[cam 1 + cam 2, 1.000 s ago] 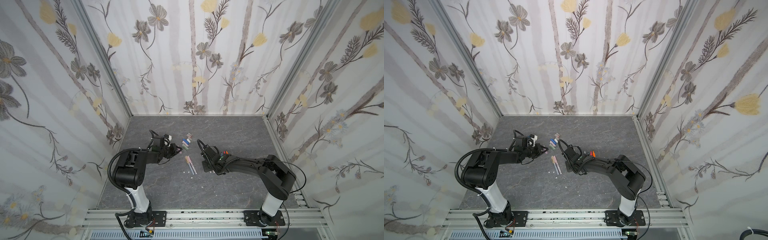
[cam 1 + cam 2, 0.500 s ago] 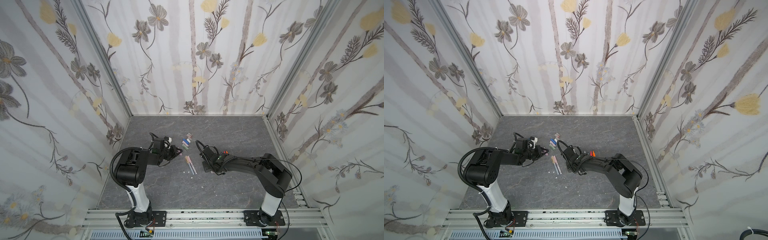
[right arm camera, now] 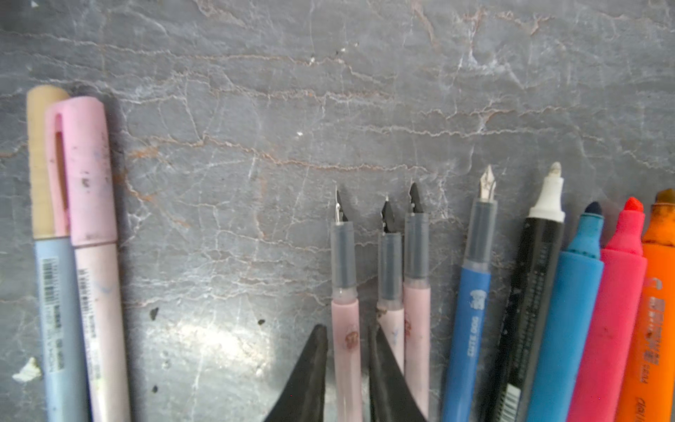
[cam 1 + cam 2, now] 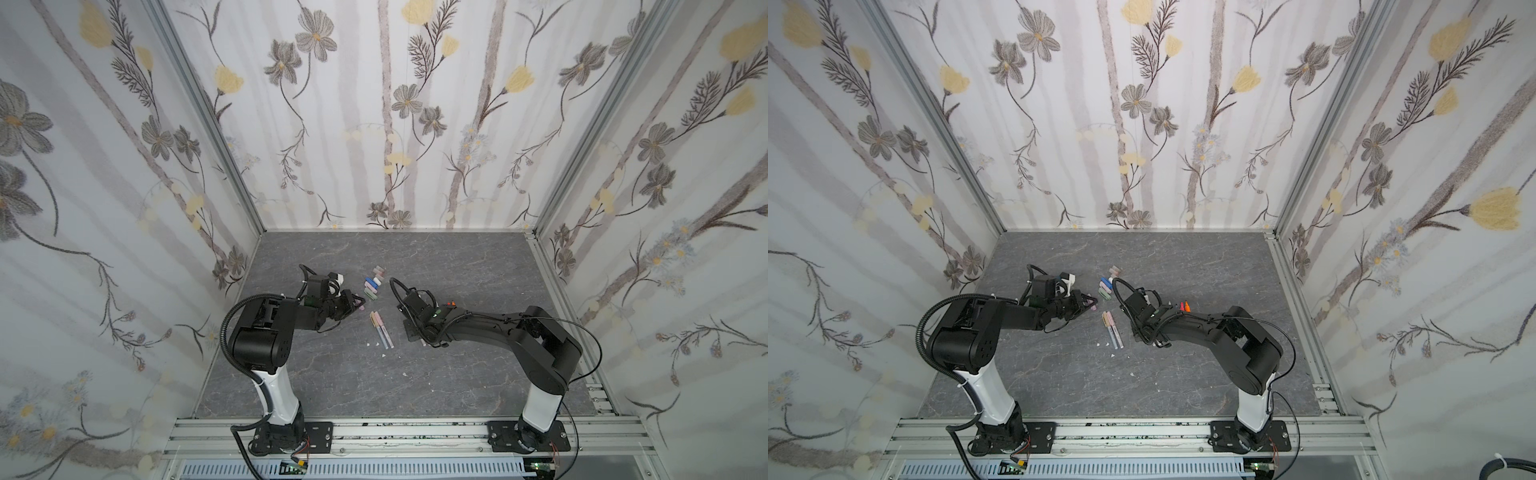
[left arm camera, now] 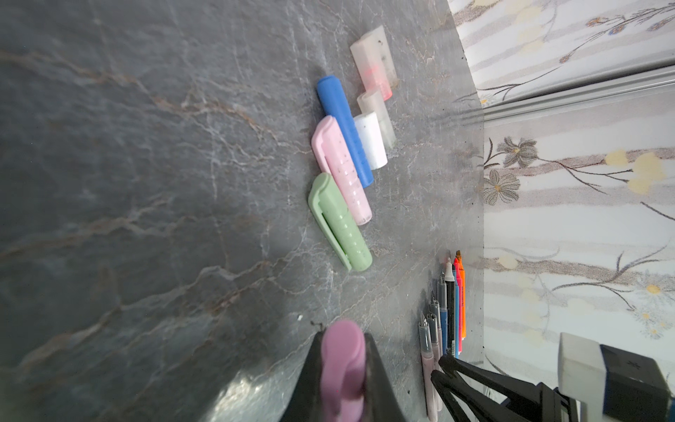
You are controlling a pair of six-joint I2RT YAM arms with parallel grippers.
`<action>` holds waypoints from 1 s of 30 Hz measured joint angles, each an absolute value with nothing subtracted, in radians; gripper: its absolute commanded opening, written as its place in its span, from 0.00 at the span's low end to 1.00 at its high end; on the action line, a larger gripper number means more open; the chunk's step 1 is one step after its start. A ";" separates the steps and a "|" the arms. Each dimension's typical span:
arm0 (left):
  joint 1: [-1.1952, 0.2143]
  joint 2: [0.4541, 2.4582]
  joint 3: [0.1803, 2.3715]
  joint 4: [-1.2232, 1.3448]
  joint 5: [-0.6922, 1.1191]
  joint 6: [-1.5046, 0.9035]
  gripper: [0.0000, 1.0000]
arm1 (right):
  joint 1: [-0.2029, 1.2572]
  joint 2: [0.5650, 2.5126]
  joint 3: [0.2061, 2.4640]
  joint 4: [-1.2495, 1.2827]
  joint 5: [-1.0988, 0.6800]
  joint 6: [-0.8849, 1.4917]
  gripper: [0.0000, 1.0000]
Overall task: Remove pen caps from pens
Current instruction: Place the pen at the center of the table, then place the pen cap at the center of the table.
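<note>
My left gripper is shut on a purple pen cap, held just above the grey table and short of a row of loose pen caps: green, pink, blue, white and a clear one. My right gripper is low over the table. Its fingers stand open on either side of an uncapped pink pen, with a thin gap each side. Two more uncapped pink pens lie just to its right. Two capped pens lie apart at the side.
Uncapped blue, black, light blue, red and orange pens lie side by side beside my right gripper. In a top view the capped pair lies between the arms, with white specks nearby.
The right gripper's jaws have opened and now straddle the pink pen, which lies on the table. The left gripper keeps hold of the purple cap and has barely moved.
</note>
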State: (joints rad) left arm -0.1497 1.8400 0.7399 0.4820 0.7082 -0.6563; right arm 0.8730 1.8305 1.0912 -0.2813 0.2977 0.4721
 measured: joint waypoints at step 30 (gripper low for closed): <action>-0.170 1.954 0.817 0.569 0.698 -0.737 0.27 | 0.873 1.707 1.092 -0.279 0.326 0.437 0.23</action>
State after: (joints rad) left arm -0.1703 1.9545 0.8165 0.5694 0.6979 -0.7372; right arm 0.8730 1.7073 1.0916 -0.2787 0.3264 0.4366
